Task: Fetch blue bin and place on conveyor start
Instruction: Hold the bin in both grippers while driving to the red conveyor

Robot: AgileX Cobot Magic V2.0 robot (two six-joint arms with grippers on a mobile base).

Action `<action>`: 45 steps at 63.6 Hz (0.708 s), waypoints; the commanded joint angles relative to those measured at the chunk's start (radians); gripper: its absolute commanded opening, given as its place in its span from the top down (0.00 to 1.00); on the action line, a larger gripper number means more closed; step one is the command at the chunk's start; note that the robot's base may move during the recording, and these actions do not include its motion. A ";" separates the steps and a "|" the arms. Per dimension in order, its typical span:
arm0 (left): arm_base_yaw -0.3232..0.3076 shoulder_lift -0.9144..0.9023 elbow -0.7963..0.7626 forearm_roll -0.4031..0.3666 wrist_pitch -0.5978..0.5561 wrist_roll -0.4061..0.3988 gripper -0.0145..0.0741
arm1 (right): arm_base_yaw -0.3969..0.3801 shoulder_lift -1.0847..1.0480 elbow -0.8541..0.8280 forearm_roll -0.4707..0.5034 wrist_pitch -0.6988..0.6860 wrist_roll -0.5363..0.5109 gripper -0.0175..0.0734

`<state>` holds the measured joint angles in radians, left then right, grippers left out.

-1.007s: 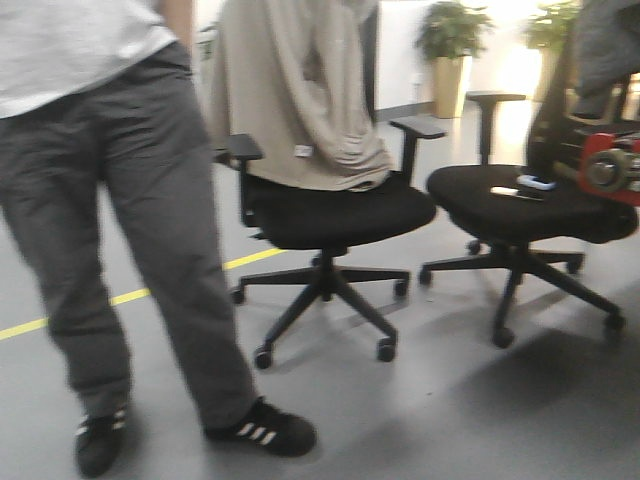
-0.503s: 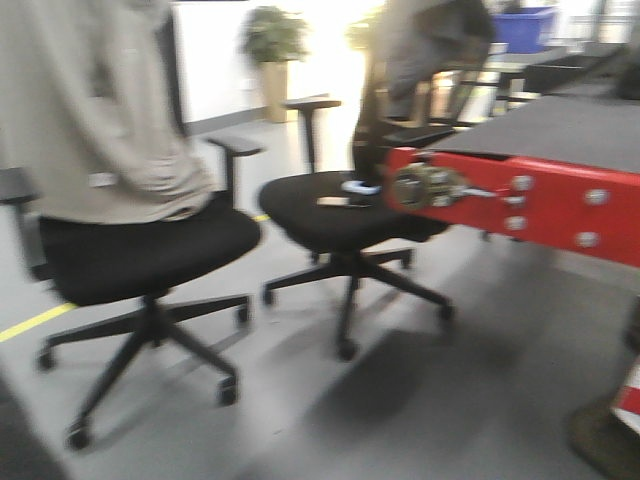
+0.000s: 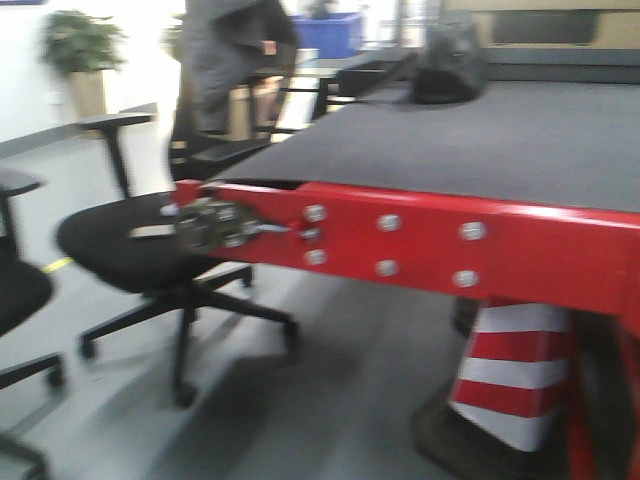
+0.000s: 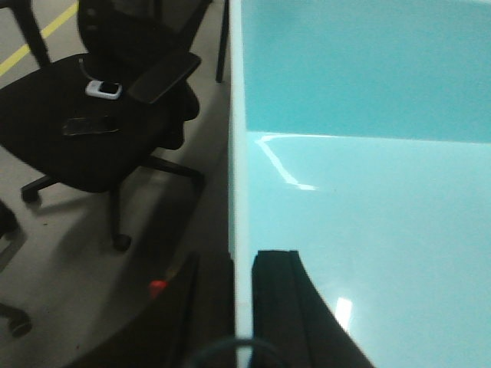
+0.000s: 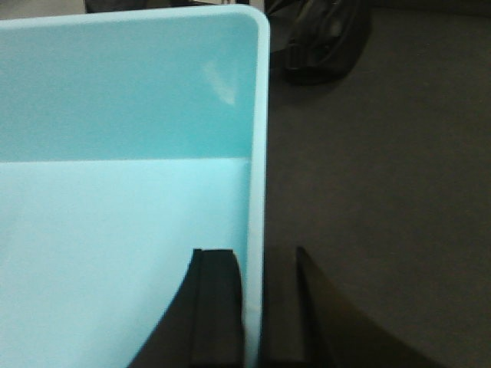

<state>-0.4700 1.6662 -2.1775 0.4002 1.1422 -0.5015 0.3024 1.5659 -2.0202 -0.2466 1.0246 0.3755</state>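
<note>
The bin (image 4: 368, 153) was pale aqua and plain, with white glints. The belt (image 3: 480, 140) was dark grey, and its plate (image 3: 420, 240) was glossy red with silver bolts (image 3: 472, 231). The cone (image 3: 510, 370) had red and white stripes over a black base. The chair (image 3: 130, 245) was black. The floor (image 3: 330, 400) was grey with a yellow line (image 4: 38, 37). A crate (image 3: 325, 30) was royal blue and a plant (image 3: 75, 40) was green. The left gripper (image 4: 234, 264) and right gripper (image 5: 258, 257) were black.

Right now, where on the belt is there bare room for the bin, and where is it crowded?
The belt is bare from the red plate to the dark bag at its far end, the only clutter in view. The bin, held by the left gripper and right gripper, has bare belt beside its right wall.
</note>
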 commanded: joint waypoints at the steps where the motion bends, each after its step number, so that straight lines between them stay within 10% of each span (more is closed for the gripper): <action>1: -0.005 -0.015 -0.011 0.015 -0.040 -0.004 0.96 | 0.000 -0.010 -0.013 -0.013 -0.038 -0.008 0.98; 45: -0.005 -0.015 -0.011 0.017 -0.040 -0.004 0.96 | 0.000 -0.010 -0.013 -0.013 -0.038 -0.008 0.98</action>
<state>-0.4700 1.6662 -2.1775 0.4021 1.1422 -0.5015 0.3024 1.5659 -2.0202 -0.2485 1.0246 0.3755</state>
